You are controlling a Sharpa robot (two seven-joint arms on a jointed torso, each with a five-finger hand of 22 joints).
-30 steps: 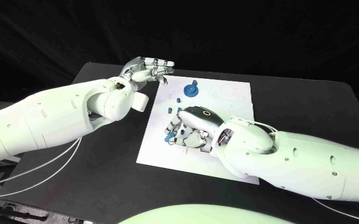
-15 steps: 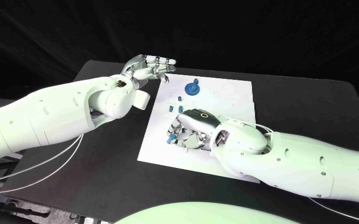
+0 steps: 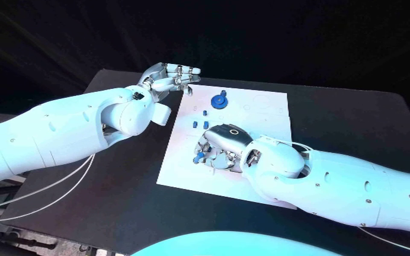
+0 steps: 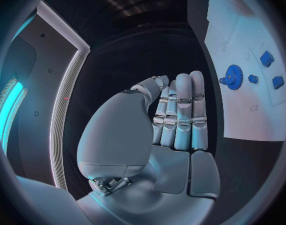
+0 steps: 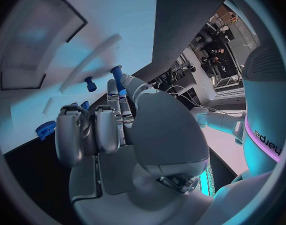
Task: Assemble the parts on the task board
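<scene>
Held above task board [image 3: 256, 106], right hand [image 3: 220, 143] fingers curled over blue parts [image 3: 198, 158], grip unclear; left hand [image 3: 169, 78] off board's corner, fingers closed, empty.

Bluish light, dark backdrop.
The task board [image 3: 256, 114] glares pale on the black worktop [image 3: 102, 208]; both wrist views bend straight edges.

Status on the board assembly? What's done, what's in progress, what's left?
Done: a blue gear looks seated on the task board. In hand: the right robot hand is over loose blue parts, grip unclear. Left: small parts lie loose; the left robot hand holds nothing.
</scene>
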